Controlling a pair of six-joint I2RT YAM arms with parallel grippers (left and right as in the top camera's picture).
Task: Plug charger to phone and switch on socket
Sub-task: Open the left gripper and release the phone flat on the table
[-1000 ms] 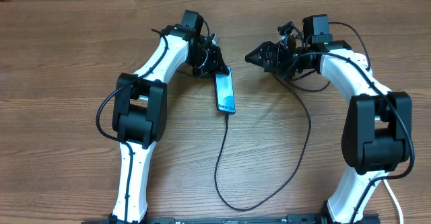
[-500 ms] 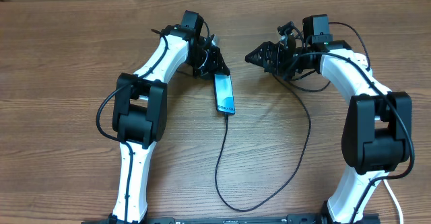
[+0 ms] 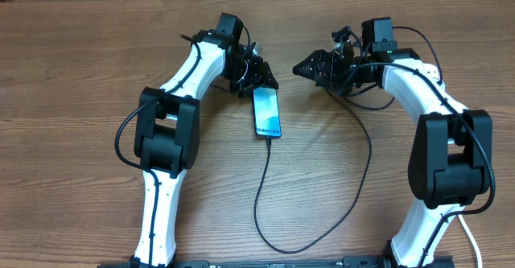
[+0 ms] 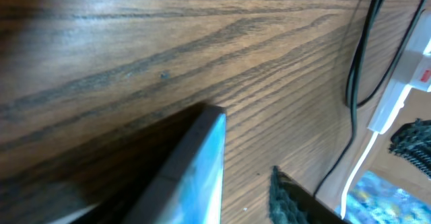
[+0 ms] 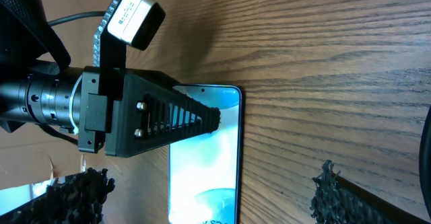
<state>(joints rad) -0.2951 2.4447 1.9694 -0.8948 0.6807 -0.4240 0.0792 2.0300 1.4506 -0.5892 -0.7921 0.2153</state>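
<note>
Brown wood-grain counter [image 3: 72, 67] fills the overhead view, with both arms reaching in from 6 o'clock. The phone [image 3: 267, 113] lies flat, screen up and glowing teal, a little toward 12 o'clock from the middle of the counter, with its long axis running roughly 12 to 6.

The left tool [image 3: 261, 77] sits at the phone's 12 o'clock end. From the right wrist, one of its ribbed black fingers [image 5: 182, 116] tapers to a tip over that end of the screen. From the left wrist, the phone's edge runs close past the lens and the one finger [image 4: 286, 197] in view stands clear of it. The jaws are parted partway and grip nothing.

The right tool [image 3: 303, 67] hovers at about 2 o'clock from the phone, well apart from it and pointing toward 9 o'clock. Its two fingers [image 5: 333, 190] are spread wide, with only the phone and bare wood below them.

The charger [image 3: 259, 195] meets the phone's 6 o'clock end, runs toward 6 o'clock, curls round and climbs back toward the right arm. Whether its tip is fully seated cannot be told.

The socket [image 4: 422, 52] shows only in the left wrist view, as a white block with a red mark at the 3 o'clock edge, its white cord [image 4: 358, 170] trailing toward 6 o'clock.
</note>
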